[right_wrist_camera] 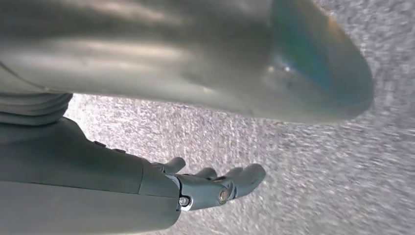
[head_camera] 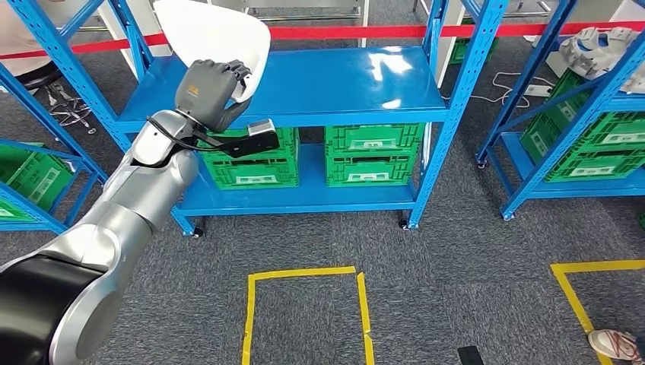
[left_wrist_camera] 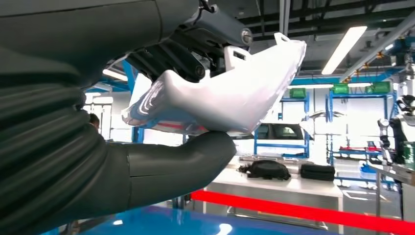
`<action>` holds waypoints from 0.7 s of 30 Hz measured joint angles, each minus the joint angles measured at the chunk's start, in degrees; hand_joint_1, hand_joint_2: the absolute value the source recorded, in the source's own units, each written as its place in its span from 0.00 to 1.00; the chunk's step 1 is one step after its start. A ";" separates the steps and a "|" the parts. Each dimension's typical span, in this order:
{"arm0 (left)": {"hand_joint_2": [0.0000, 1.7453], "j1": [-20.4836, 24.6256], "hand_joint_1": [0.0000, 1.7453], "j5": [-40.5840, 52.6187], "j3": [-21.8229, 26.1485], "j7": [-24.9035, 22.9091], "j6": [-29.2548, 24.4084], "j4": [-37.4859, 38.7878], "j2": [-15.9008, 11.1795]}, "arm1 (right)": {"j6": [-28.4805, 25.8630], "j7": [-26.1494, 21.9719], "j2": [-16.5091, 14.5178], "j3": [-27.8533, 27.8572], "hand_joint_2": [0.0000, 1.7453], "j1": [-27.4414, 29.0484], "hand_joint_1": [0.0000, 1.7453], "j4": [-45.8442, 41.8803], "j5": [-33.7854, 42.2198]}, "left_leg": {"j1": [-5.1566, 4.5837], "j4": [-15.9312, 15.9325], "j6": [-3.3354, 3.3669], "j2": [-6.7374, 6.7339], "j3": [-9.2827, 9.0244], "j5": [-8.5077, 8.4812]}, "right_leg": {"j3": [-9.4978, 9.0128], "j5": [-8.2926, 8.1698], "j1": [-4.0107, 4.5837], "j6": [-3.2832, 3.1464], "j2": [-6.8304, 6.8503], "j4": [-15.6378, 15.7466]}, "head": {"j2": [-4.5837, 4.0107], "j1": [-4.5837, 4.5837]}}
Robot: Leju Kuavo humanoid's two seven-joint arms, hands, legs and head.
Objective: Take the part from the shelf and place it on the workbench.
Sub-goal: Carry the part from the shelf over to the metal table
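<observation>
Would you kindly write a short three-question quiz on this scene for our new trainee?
1. True or false: the left hand holds the white part.
2. What colour are the crates on the blue shelf's lower level?
3. The right hand is: A) holding a crate, B) holding nothing, hanging over grey carpet.

Key: 1 true; 2 green; 3 B.

We see the left arm reaching forward, its robot hand [head_camera: 209, 85] gripping (thumb underneath); the right robot hand [right_wrist_camera: 215, 186] hangs, fingers loosely apart.
</observation>
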State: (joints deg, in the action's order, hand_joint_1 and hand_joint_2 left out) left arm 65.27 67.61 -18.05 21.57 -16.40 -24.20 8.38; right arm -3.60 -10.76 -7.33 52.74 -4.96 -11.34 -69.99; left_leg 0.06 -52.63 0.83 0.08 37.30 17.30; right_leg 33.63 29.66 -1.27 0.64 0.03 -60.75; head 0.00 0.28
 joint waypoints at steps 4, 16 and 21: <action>1.00 -0.31 1.00 -0.09 -0.49 -0.08 0.25 0.31 0.08 | -0.17 -0.02 0.17 0.08 0.00 0.07 0.00 0.00 0.11 | 0.63 -0.04 -0.53 1.10 1.18 -0.93 | 4.60 6.05 -0.67 1.10 -0.11 -10.45 | 0.00 -0.16; 1.00 -0.02 1.00 -0.63 -0.75 -0.53 1.51 0.32 -0.04 | -0.76 -0.45 -0.08 0.59 0.00 -0.36 0.00 0.13 0.44 | 1.77 -12.82 -4.33 1.63 9.37 4.48 | 0.88 1.26 -1.62 -1.33 -0.25 -3.15 | 0.00 0.44; 1.00 0.28 1.00 -0.69 -0.96 -0.65 2.08 0.27 0.02 | -0.77 -0.67 0.08 0.92 0.00 -0.51 0.00 0.13 0.68 | 0.77 -22.09 -2.45 -0.13 10.02 10.09 | 1.16 0.86 -0.33 -1.67 2.99 -2.86 | 0.00 0.62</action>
State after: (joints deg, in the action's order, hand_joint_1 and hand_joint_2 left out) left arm 65.55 66.92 -19.01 20.93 -14.32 -23.92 8.39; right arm -4.37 -11.43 -7.25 53.66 -5.47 -11.21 -69.31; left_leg 0.83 -74.72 -1.62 -0.05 47.32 27.40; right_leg 34.79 30.53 -1.59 -1.03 3.02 -63.61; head 0.00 0.90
